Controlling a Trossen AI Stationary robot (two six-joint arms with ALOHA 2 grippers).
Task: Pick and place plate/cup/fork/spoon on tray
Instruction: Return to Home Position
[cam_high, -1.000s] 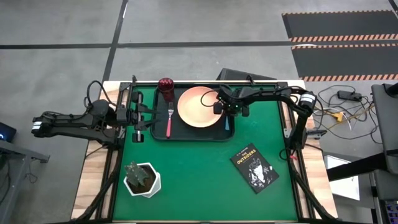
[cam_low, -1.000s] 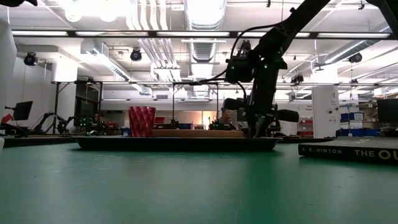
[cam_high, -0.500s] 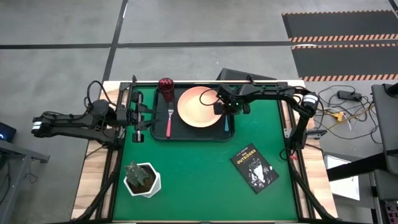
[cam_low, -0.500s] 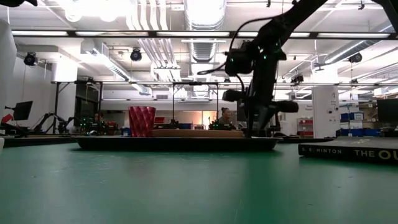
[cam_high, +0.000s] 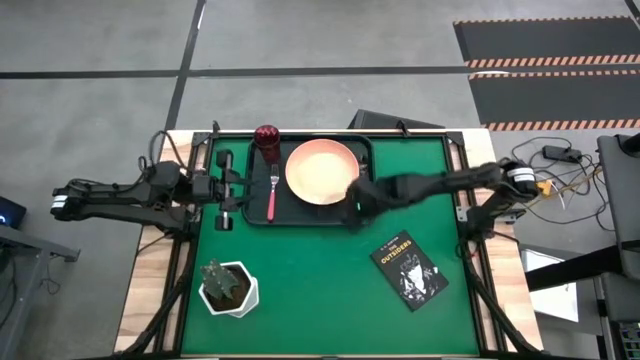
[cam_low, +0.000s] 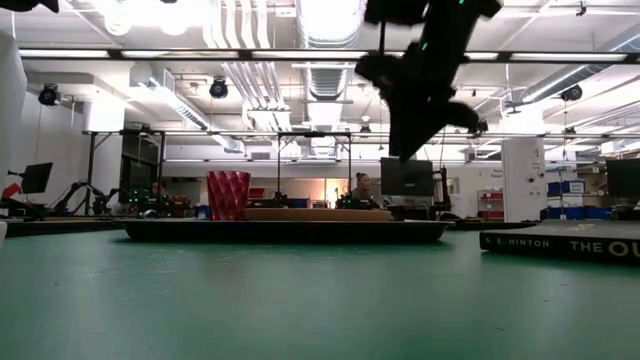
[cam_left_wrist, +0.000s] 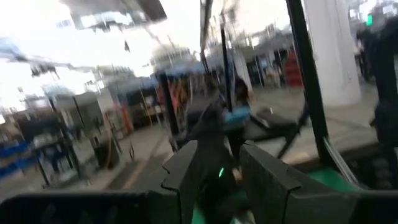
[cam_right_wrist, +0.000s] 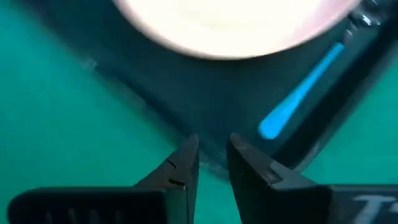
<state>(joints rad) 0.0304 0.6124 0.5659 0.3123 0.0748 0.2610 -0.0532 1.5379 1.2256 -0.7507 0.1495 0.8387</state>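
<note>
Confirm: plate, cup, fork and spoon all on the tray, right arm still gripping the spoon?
Not gripping. The right wrist view shows the spoon lying on the tray, apart from the right gripper, whose fingers hold nothing. The plate, cup and fork are on the tray in the high view.

Empty right pincer (cam_right_wrist: 211, 160) slightly parted, spoon (cam_right_wrist: 300, 93) on tray (cam_right_wrist: 205, 99), plate (cam_right_wrist: 230, 22)

Overhead camera looks straight down on the whole desk (cam_high: 300, 270). Low camera sits at desk level, facing across into the room; both catch the tray (cam_high: 300, 215) and cup (cam_high: 266, 135). Right wrist camera hangs close above the tray's 5 o'clock corner; left wrist camera faces the room.
</note>
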